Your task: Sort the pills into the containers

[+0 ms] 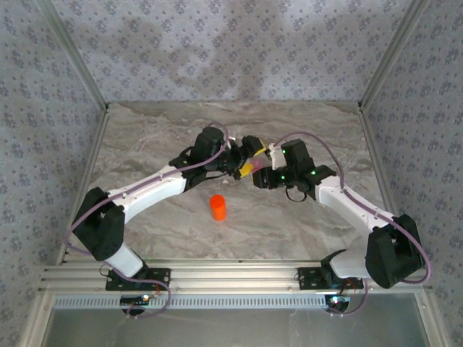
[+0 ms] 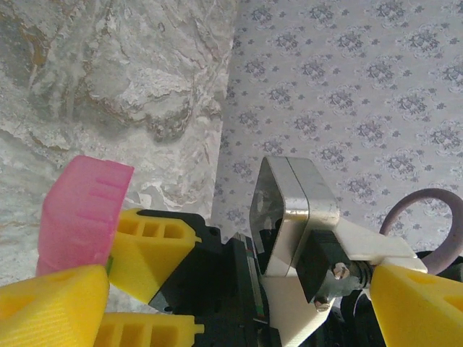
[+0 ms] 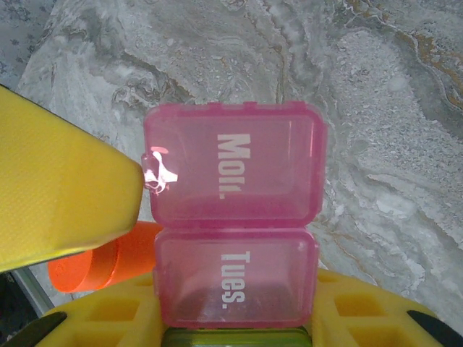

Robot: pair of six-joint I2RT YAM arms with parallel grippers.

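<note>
The containers [image 3: 235, 217] are a small strip of translucent pink compartments marked "Mon." and "Tues.", with a green one [image 3: 231, 338] below them. My right gripper [image 3: 231, 322] is shut on the strip at the "Tues." end and holds it above the table [image 1: 249, 168]. My left gripper [image 2: 235, 311] is open wide. One of its yellow fingers [image 3: 65, 195] touches the left edge of the "Mon." compartment. In the left wrist view the pink compartment [image 2: 83, 210] sticks up beside that finger [image 2: 51, 307]. The pills are out of view.
An orange bottle [image 1: 218, 207] with its cap on stands on the marble table [image 1: 159, 137], near and left of the grippers; it also shows under the strip [image 3: 101, 260]. The right wrist's metal camera bracket [image 2: 296, 238] sits close in front of the left gripper. Patterned walls enclose the table.
</note>
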